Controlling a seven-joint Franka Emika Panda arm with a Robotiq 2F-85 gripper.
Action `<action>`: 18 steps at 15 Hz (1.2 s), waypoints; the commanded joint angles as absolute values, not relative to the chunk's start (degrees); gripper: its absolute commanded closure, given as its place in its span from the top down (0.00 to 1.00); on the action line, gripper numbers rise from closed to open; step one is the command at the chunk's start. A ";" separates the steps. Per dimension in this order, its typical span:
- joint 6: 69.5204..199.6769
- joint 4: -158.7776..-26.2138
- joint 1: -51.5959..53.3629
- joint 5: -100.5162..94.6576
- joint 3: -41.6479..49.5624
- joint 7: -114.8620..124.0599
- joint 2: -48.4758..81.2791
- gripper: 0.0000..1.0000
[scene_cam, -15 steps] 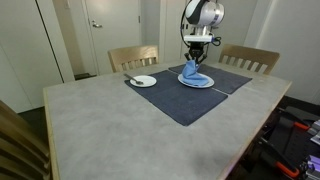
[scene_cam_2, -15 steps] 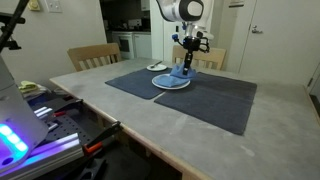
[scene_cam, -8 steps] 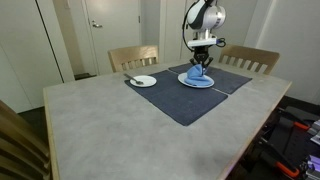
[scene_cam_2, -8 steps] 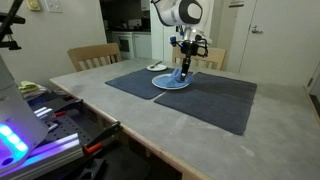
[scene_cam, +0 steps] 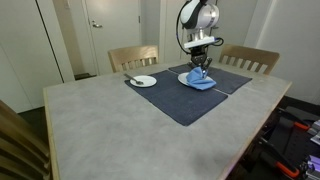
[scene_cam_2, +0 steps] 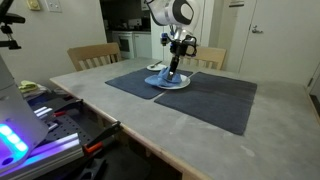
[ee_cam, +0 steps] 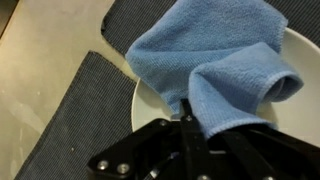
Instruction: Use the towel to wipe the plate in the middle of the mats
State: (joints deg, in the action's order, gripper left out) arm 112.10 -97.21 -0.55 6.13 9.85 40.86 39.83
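Note:
A white plate (scene_cam: 187, 79) sits where the two dark mats (scene_cam: 185, 95) meet, and shows in the other exterior view (scene_cam_2: 172, 84) too. A blue towel (scene_cam: 201, 79) lies in folds on it. My gripper (scene_cam: 199, 66) is shut on a bunched fold of the towel and presses it down onto the plate. In the wrist view the towel (ee_cam: 215, 55) covers most of the plate (ee_cam: 150, 95), and the gripper (ee_cam: 192, 118) pinches the towel's near fold.
A second small white plate (scene_cam: 143, 81) with a utensil sits at the far end of the mats. Wooden chairs (scene_cam: 133, 58) stand behind the table (scene_cam: 100, 130). A cluttered bench (scene_cam_2: 45, 120) stands beside the table.
My gripper has dragged the towel across the plate, sliding sideways over it. The towel has spread flatter on the plate.

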 commanded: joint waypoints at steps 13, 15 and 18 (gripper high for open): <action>116.80 -102.25 5.00 2.01 5.26 36.36 23.34 0.02; 117.75 -103.41 5.60 2.01 4.10 35.18 21.30 0.02; 119.33 -104.94 6.02 3.18 2.23 32.71 19.01 0.02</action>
